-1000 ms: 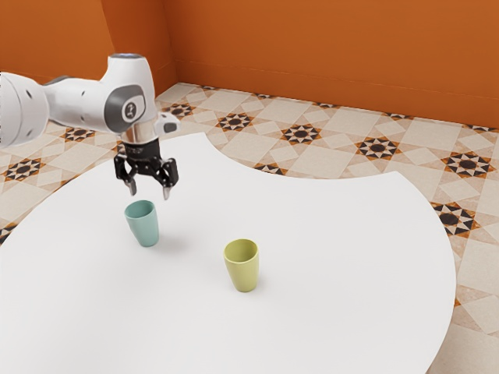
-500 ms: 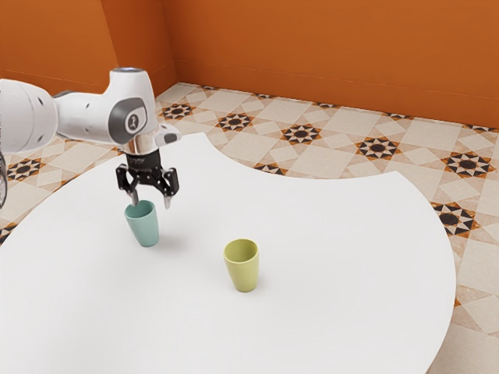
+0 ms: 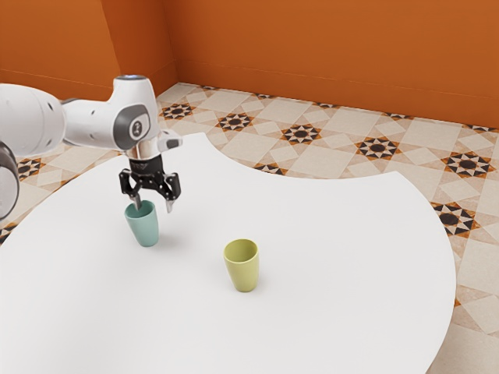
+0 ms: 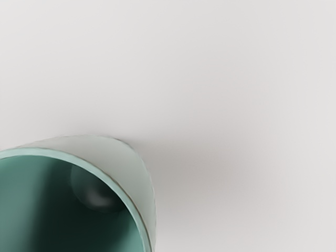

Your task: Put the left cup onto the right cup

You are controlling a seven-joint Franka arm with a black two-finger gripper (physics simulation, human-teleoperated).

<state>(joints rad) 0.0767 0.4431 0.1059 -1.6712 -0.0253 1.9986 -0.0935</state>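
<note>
Teal cup (image 3: 143, 225): stands upright, mouth up, on the white table (image 3: 335, 257), toward the exterior view's left. In the wrist view its rim and hollow (image 4: 58, 210) lie close under the hand.
Yellow-green cup (image 3: 242, 266): upright on the same table, to the exterior view's right of the teal cup and nearer the camera, well apart from it.
In the way: table bare between the two cups.
Surroundings: patterned tile floor (image 3: 351, 140) beyond the table edge, orange wall (image 3: 312, 39) behind.
Gripper (image 3: 152, 206): black, pointing down from the white arm (image 3: 93, 125). Fingers (image 3: 168, 199) spread apart, holding nothing.
Cup relative to gripper: directly below it. One fingertip sits at the cup's mouth and the other hangs outside the rim on the exterior view's right, so the cup wall stands between them. Cannot tell whether either fingertip touches the wall.
</note>
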